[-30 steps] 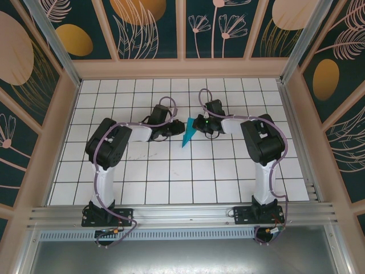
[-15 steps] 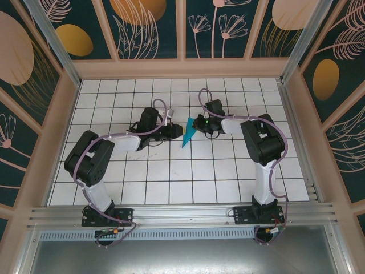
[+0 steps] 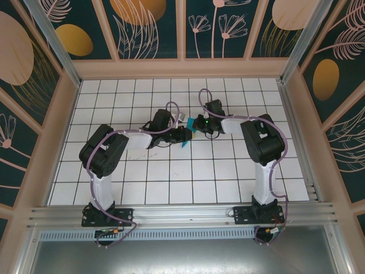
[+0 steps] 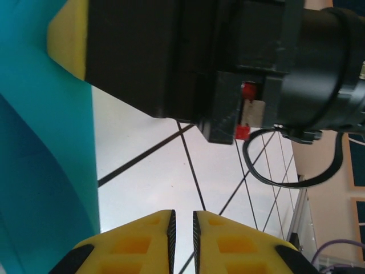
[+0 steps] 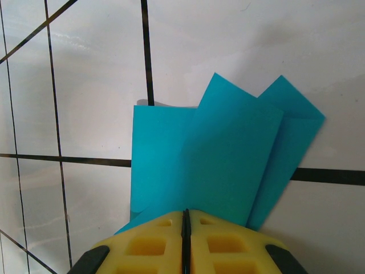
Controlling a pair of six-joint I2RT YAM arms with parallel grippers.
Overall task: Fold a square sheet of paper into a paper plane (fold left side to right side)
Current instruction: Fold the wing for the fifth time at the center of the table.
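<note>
Where the two arms meet near the middle of the white tiled surface [image 3: 171,171], the teal paper [image 5: 228,154] sits pinched in the right claw [image 5: 185,220]. From that wrist's camera the yellow fingers [image 5: 142,245] are pressed flat together with only a hairline between them, and the paper comes out from under their tips. It spreads away from the claw in overlapping layers, two pointed corners at the far edge and a squarer flap on the left, and lies over a black grid line on the tiles.

The left claw [image 4: 183,220] has its jaws drawn narrow, a thin slit between the yellow fingers, and I see nothing caught in that slit. From its wrist camera the paper fills the left edge as a tall teal sheet with a curved crease, just beside the claw. Whether a finger touches the sheet I cannot tell. Straight ahead of it is the black body of the right claw, one yellow pad [image 4: 65,45] against the top of the paper, and a dark cable [image 4: 268,171] loops beyond.

From above, the claws stand tip to tip, and a small teal sliver shows between and just below them.
</note>
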